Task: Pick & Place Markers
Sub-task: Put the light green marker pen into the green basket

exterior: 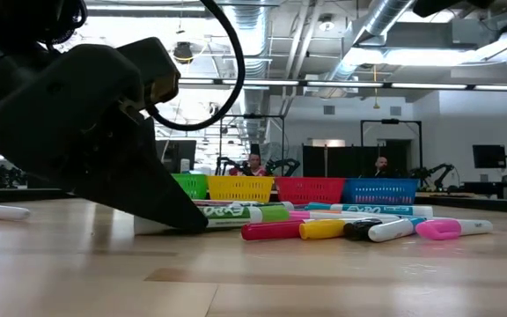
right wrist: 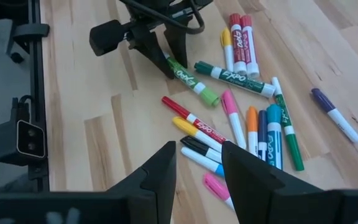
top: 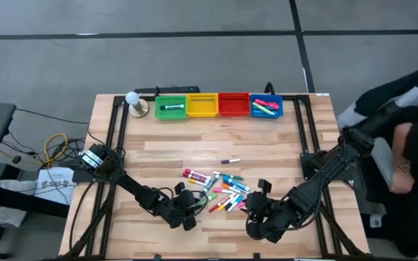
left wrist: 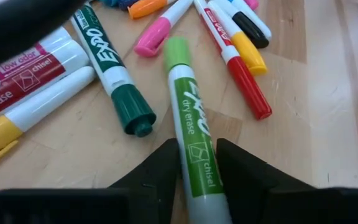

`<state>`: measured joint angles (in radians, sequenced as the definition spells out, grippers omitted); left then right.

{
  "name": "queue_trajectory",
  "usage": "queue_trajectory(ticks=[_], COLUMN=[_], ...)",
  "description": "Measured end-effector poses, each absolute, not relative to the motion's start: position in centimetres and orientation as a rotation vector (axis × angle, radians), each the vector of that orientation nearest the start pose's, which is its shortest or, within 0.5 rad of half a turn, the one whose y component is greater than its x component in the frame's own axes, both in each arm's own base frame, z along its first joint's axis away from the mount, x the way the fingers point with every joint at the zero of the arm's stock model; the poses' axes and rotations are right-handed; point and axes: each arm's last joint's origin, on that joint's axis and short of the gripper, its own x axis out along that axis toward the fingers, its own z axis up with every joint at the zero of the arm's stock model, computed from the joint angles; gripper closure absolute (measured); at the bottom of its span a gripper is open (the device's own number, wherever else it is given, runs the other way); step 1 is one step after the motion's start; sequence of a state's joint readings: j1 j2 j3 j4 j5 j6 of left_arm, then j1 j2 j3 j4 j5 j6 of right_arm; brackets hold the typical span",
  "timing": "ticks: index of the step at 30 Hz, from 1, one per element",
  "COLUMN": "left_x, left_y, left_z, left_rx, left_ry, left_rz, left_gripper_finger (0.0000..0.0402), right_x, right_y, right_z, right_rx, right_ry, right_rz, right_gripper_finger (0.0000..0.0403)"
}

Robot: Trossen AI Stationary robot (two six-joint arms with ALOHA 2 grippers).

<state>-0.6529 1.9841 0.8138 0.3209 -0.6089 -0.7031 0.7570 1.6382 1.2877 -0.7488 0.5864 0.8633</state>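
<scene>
Four small bins (top: 218, 106) line the far edge of the surface (top: 165, 148) from overhead: green, yellow, red, blue. The green one holds a marker, the blue one a few more. Markers (top: 220, 190) lie scattered in a heap near the front, with a lone purple marker (top: 230, 161) a little beyond them. Left tool (top: 192, 208) is down at the heap's left edge; right tool (top: 251, 208) sits just right of the heap.

Down at surface level, the big dark left tool (exterior: 179, 211) touches the wood, its tip at a green-capped marker (exterior: 245, 213). Red, yellow, black, white and pink markers lie in a row beside it, bins behind, and people far back in the room.

On the left wrist camera, the two dark fingers (left wrist: 160, 171) sit snug on either side of the green-capped marker (left wrist: 190, 124), clamped on its barrel while it lies flat. A dark green one lies just beside it.

Right wrist camera: this tool's fingers (right wrist: 160, 171) stand apart above the surface, nothing between them, pens spread beyond. Across the heap, the left tool (right wrist: 166, 62) pinches the green-capped marker (right wrist: 194, 84).
</scene>
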Motion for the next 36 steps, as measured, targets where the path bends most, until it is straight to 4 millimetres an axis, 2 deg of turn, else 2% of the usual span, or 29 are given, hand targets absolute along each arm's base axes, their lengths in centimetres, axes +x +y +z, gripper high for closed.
queue_trajectory(ticks=[4,8,13,18,22,27,31,36], left_x=[27.7,27.4,27.3,25.6,23.4,20.7,19.4,19.3], left_y=[-19.3,-19.4,-19.0,-17.3,-14.7,-9.3,-4.9,0.3], left_z=[8.2,10.2,14.9,20.5,24.9,29.0,30.8,31.4], left_rx=[-0.192,-0.228,-0.192,-0.076,0.025,0.120,0.184,0.287], left_ry=[0.654,0.658,0.515,0.386,0.296,0.290,0.314,0.390], left_rz=[0.167,0.102,0.086,0.180,0.332,0.467,0.560,0.637], left_gripper_finger=[0.0329,0.0333,0.0333,0.0328,0.0327,0.0327,0.0326,0.0326], right_x=[25.1,25.2,25.2,25.3,25.4,26.2,27.5,29.4], right_y=[21.4,21.4,21.3,21.2,21.1,20.0,18.2,14.7], right_z=[25.8,25.8,25.9,25.9,25.9,26.0,26.0,26.2], right_rx=[0.112,0.100,0.091,0.089,0.078,0.078,0.088,0.105], right_ry=[0.806,0.777,0.761,0.757,0.730,0.703,0.677,0.633], right_rz=[-0.240,-0.264,-0.280,-0.285,-0.312,-0.371,-0.457,-0.609], right_gripper_finger=[0.0285,0.0285,0.0285,0.0285,0.0285,0.0285,0.0285,0.0285])
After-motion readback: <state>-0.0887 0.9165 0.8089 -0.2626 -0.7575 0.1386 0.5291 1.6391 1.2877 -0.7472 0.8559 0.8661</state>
